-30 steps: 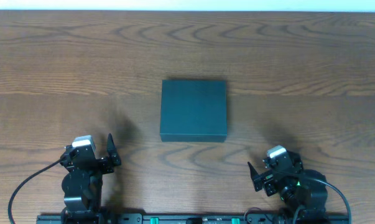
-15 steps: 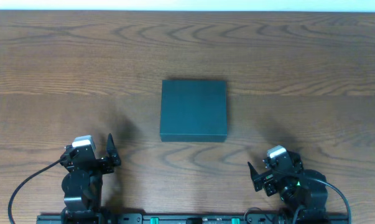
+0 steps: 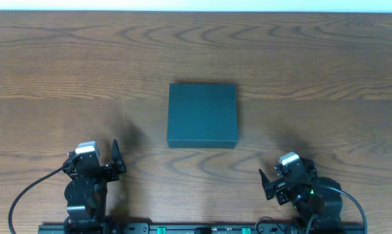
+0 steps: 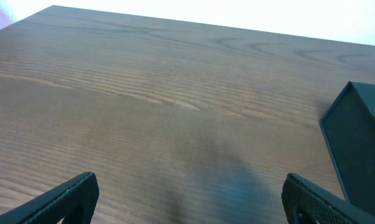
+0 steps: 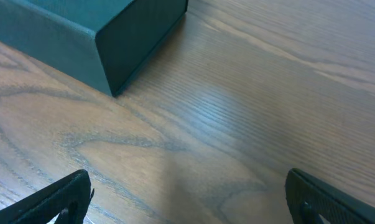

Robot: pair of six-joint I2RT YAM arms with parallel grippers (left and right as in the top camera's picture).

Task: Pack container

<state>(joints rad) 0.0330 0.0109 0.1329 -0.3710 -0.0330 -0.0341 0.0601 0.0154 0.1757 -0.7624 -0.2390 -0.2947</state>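
Out in front of both sets of jaws, the container (image 3: 202,115) sits flat on the wooden table (image 3: 326,58), and its top looks closed. The left gripper (image 4: 188,198) has its jaws spread wide and holds nothing. From these jaws the box is ahead and off to the right, well apart, and only one corner and side of it shows past the right finger. The right gripper (image 5: 188,196) has its jaws spread wide too and holds nothing. From these jaws the box is ahead and off to the left, with one near corner pointing back at them. Neither gripper touches the box.
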